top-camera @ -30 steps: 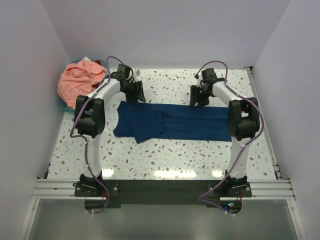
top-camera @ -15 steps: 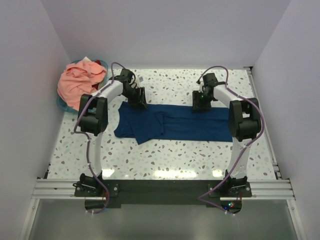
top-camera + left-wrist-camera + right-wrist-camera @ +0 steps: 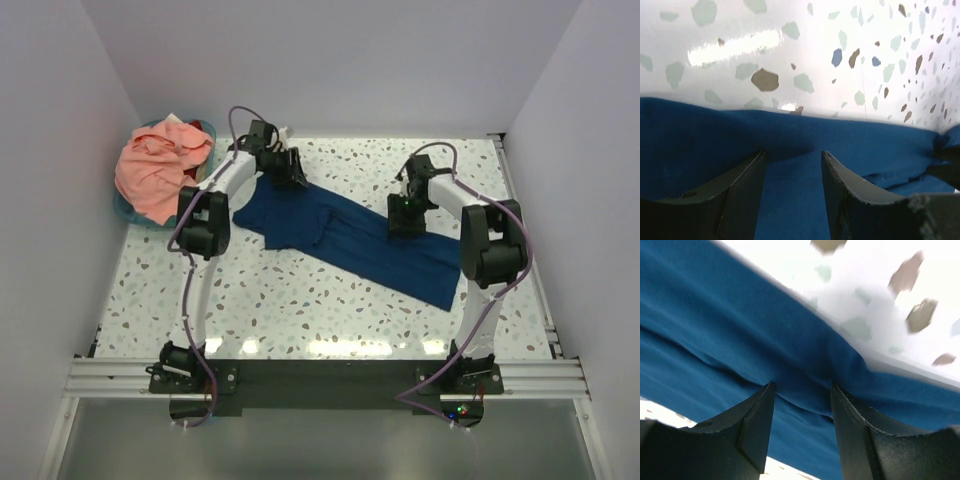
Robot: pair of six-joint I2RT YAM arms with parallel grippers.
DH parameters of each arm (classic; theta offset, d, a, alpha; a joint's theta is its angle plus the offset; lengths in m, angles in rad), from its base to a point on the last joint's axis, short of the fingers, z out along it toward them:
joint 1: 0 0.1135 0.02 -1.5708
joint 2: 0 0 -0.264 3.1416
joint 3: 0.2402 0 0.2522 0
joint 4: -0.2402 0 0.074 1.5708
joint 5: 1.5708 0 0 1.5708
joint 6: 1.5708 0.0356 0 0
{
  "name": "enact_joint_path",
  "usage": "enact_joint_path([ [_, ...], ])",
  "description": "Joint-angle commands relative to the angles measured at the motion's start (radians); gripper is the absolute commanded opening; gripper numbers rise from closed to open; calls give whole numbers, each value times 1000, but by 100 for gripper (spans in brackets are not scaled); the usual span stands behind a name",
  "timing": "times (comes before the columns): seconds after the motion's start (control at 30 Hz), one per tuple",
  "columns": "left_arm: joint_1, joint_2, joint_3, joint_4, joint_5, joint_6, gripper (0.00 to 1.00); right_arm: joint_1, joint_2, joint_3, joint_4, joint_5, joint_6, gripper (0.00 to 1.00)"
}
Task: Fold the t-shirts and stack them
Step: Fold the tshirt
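The navy t-shirt [image 3: 350, 235] is spread as a long folded band that runs slantwise across the speckled bench [image 3: 330, 310], with its left end set further back and its right end drawn nearer the arm bases. Toward the left end the cloth is doubled over itself, so that a layered patch with a slanting edge is seen there. The far left end of the band is pressed down by the left jaws, which are half open upon it. In the left wrist view the blue cloth is seen filling the gap between the two dark fingers [image 3: 735, 200], with the hem just past their tips and bare bench beyond it. The far edge of the band, right of its middle, is pressed down in the same manner by the right jaws. In the right wrist view a puckered ridge of cloth is seen between the parted fingers [image 3: 755, 435], and the cloth there lies on the bench, which is visible both beyond it and past its near edge. The salmon-pink t-shirt [image 3: 160, 170] is heaped, crumpled and unfolded, in the round teal basket [image 3: 124, 210] at the far left corner of the bench. It is near the left arm [image 3: 225, 180] and apart from the navy t-shirt.
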Motion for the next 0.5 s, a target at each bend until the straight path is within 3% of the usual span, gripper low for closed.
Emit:
enact_joint_path([
  [0.0, 7, 92, -15, 119, -70, 7, 54, 23, -65, -38, -88, -9, 17, 53],
  [0.17, 4, 37, -44, 257, -29, 3, 55, 34, -93, -6, -116, 23, 17, 53],
  [0.3, 1, -92, -127, 346, -22, -41, 56, 33, -108, 63, -167, 95, 2, 53],
  [0.47, 1, -249, -227, 274, -76, -106, 57, 33, -128, 54, -171, 100, -10, 53],
])
